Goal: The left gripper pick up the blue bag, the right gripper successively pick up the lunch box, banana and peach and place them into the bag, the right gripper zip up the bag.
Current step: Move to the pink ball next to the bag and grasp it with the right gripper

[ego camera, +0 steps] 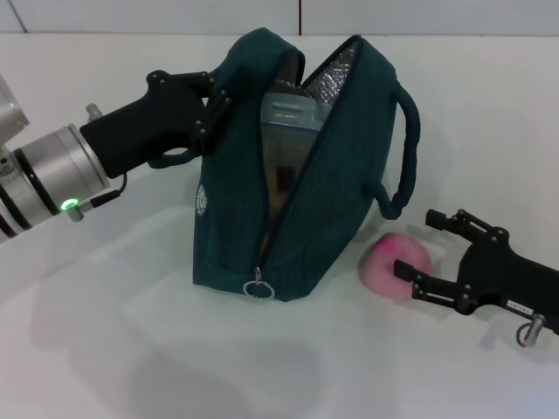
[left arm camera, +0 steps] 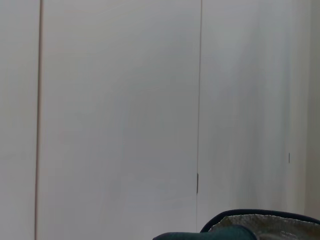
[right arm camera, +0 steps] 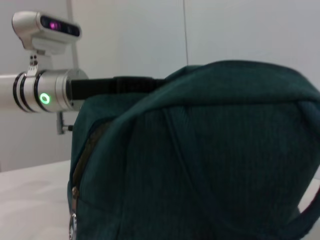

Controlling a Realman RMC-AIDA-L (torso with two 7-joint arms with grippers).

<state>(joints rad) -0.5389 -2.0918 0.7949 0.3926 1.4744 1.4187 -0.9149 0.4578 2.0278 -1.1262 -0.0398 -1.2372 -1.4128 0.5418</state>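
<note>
Item: blue bag (ego camera: 323,201), standing on the table (ego camera: 105,349), unzipped, mouth upward; take it as your landmark. Left gripper (ego camera: 208,109) is clamped on the bag's upper edge, on its left side, holding the mouth apart. Lunch box (ego camera: 293,113) sits inside (a sliver of yellow below it may be the banana; you cannot be sure). Peach (ego camera: 397,264) lies at the bag's right foot, touching or nearly so. Right gripper (ego camera: 437,253), fingers spread and empty, lies just beyond the peach, its opening facing the fruit: yours is the nearer arm, and the approach runs straight toward the bag.
</note>
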